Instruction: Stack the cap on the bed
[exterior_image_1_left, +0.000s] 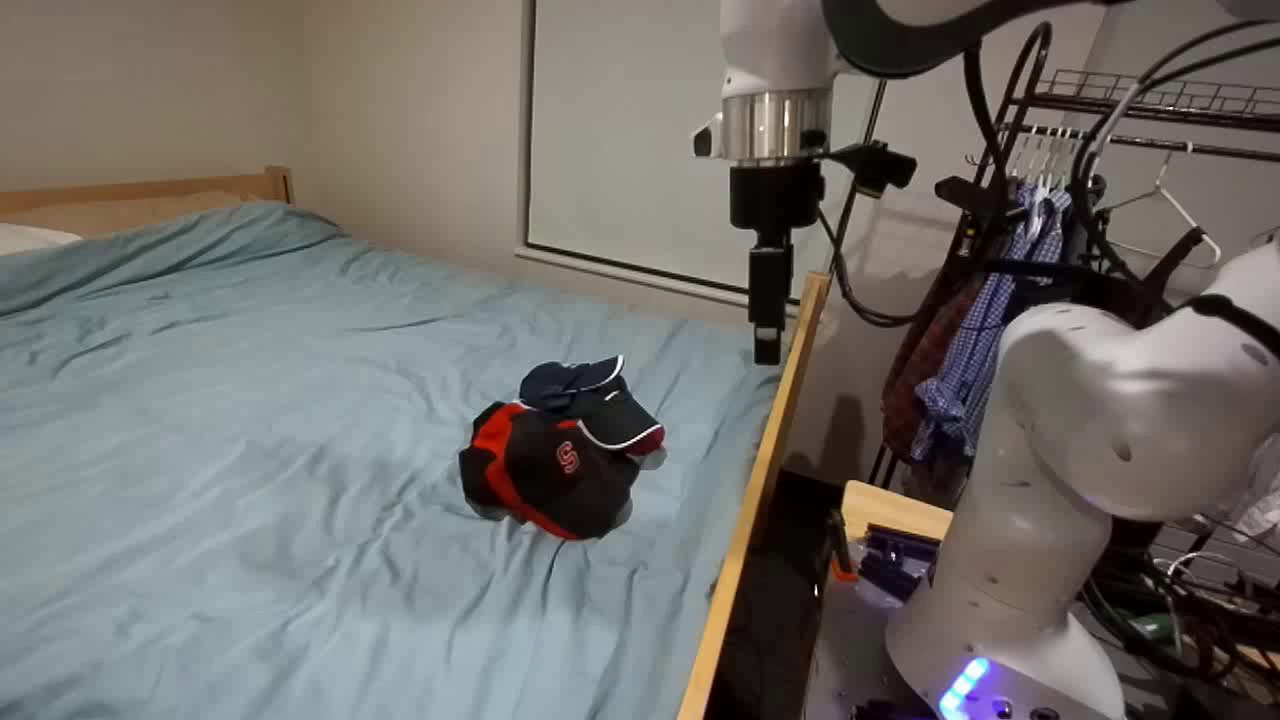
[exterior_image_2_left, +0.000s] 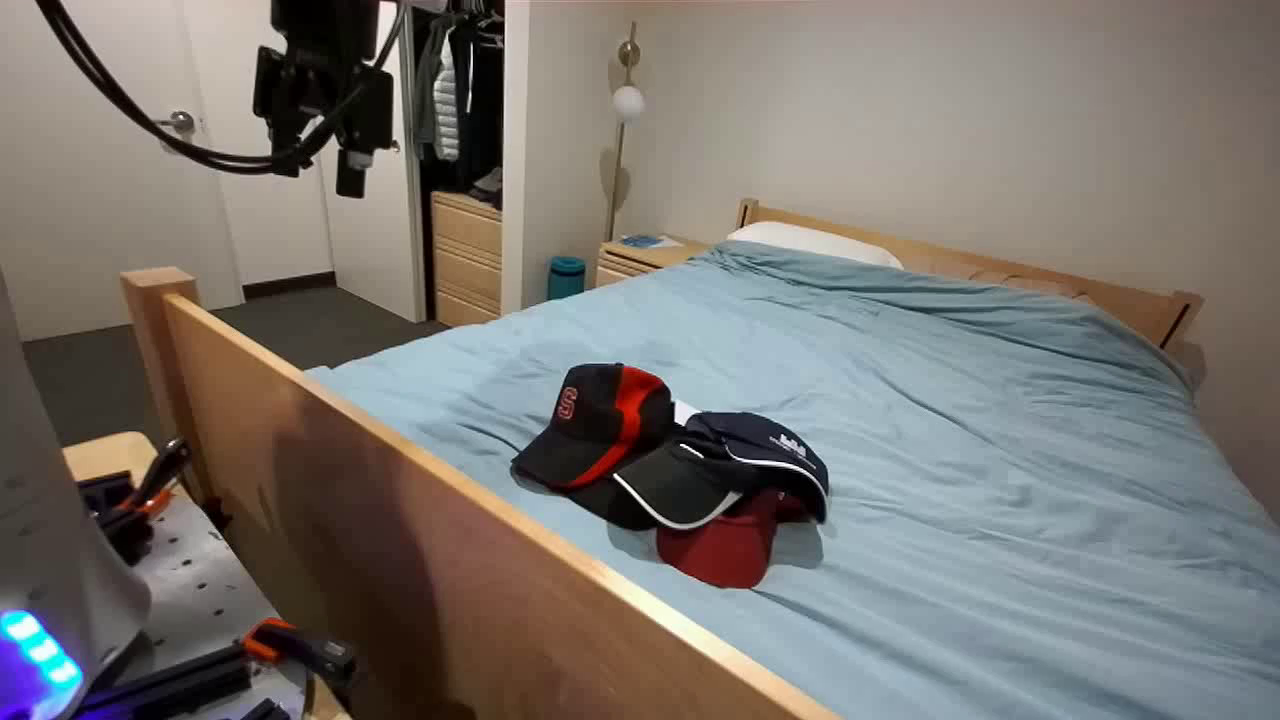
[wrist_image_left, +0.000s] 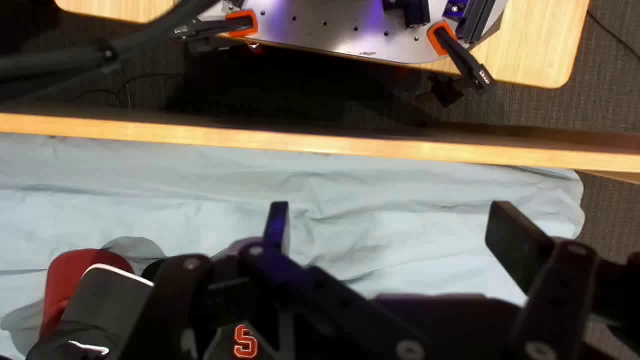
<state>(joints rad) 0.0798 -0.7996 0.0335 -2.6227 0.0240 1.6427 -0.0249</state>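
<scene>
We've the fingers (wrist_image_left: 515, 240) spread wide, nothing btwn, & the navy cap (exterior_image_2_left: 735, 440), heaped w/ the red cap (exterior_image_2_left: 715, 550) on the bed (exterior_image_2_left: 950, 400), lies well below & L of them in wrist view.

Navy cap (exterior_image_2_left: 712, 464) with white edging, bed (exterior_image_2_left: 950, 420) in blue-green, black-and-red cap (exterior_image_2_left: 598, 425), maroon cap (exterior_image_2_left: 718, 546), blue-checked shirt (exterior_image_1_left: 982, 345)

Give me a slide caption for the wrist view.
The open, empty tool seen against the bed; at lower left, a white-edged dark cap overlaps a red cap.
</scene>
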